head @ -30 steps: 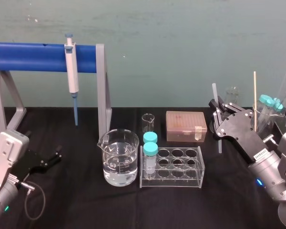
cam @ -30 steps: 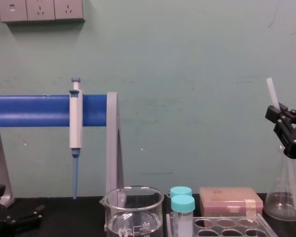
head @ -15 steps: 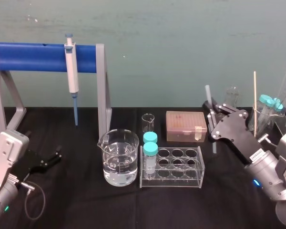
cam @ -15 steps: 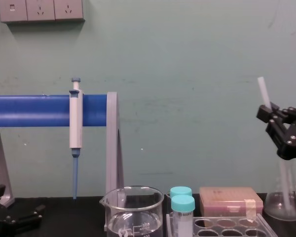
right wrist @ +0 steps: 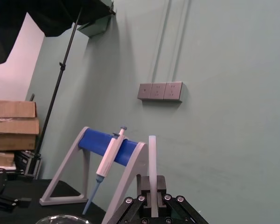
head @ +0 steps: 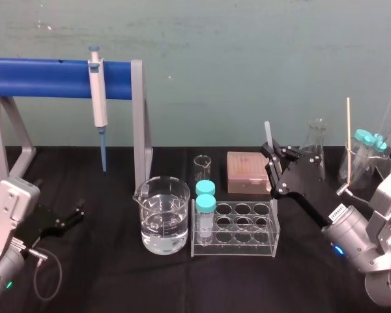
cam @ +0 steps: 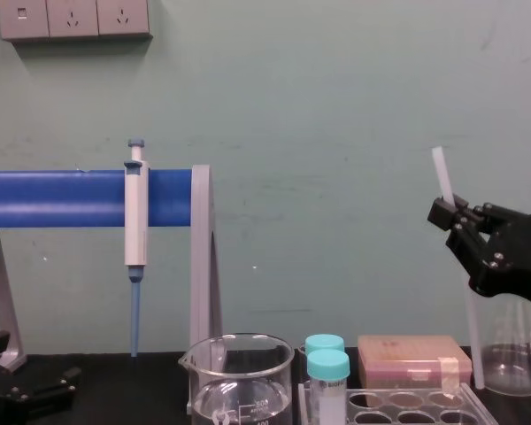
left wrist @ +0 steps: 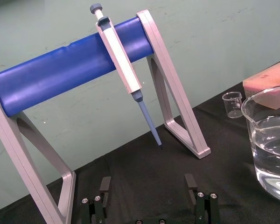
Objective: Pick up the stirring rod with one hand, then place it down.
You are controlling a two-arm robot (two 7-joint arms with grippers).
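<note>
Nearest, at the worktop's [head: 117,274] left edge, the left claw [head: 62,220] lies parked with its fingers [left wrist: 102,205] spread apart and nothing between them. Farther in stand a water-filled beaker [head: 163,225] and a clear tube rack [head: 234,246] holding two teal-capped tubes [head: 205,195]. Over the rack's right end the right claw [head: 272,162] is clamped on the stirring rod [head: 267,134], gripping it in its upper part. The rod is nearly upright, its top leaning slightly left, and its lower length hangs beside the pink box [head: 247,171] and before the conical flask [cam: 513,354]. Whether its tip touches the worktop cannot be told. Farthest back, the pipette [head: 99,98] hangs on the blue-barred stand [head: 52,70].
</note>
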